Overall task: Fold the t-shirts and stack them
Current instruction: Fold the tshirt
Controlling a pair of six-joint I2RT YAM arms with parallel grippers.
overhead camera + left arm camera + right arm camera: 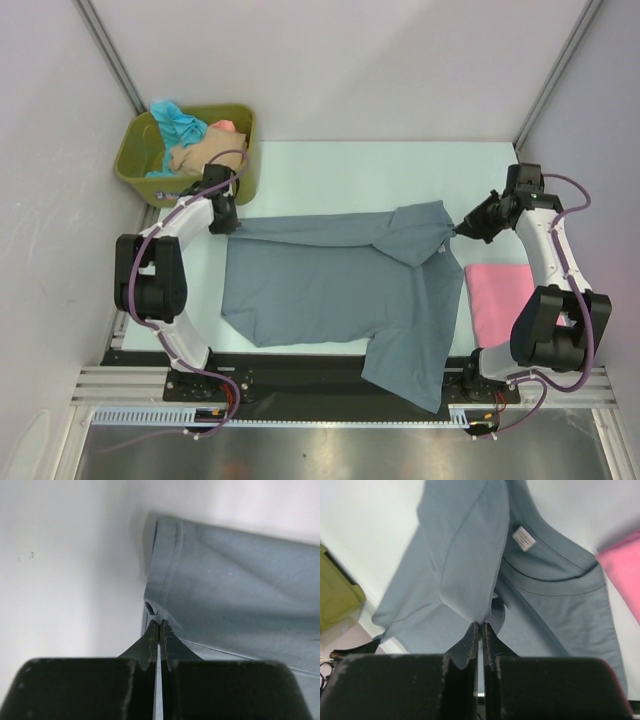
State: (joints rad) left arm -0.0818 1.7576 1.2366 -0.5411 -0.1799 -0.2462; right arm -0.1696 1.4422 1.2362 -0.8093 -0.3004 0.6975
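Observation:
A slate grey-blue t-shirt (340, 285) lies spread across the table, its far edge folded over toward the middle. My left gripper (228, 222) is shut on the shirt's far left corner, seen in the left wrist view (159, 625) pinching the hem. My right gripper (462, 230) is shut on the shirt's far right corner; the right wrist view (480, 626) shows cloth bunched between its fingertips, with the collar and white label (523, 538) beyond. A folded pink t-shirt (498, 297) lies flat at the right, partly under the right arm. Teal, beige and salmon shirts (190, 140) sit in the tub.
The olive-green plastic tub (240, 160) stands at the far left corner, just behind my left gripper. One sleeve of the grey-blue shirt (410, 370) hangs over the table's near edge onto the black rail. White walls close in on three sides.

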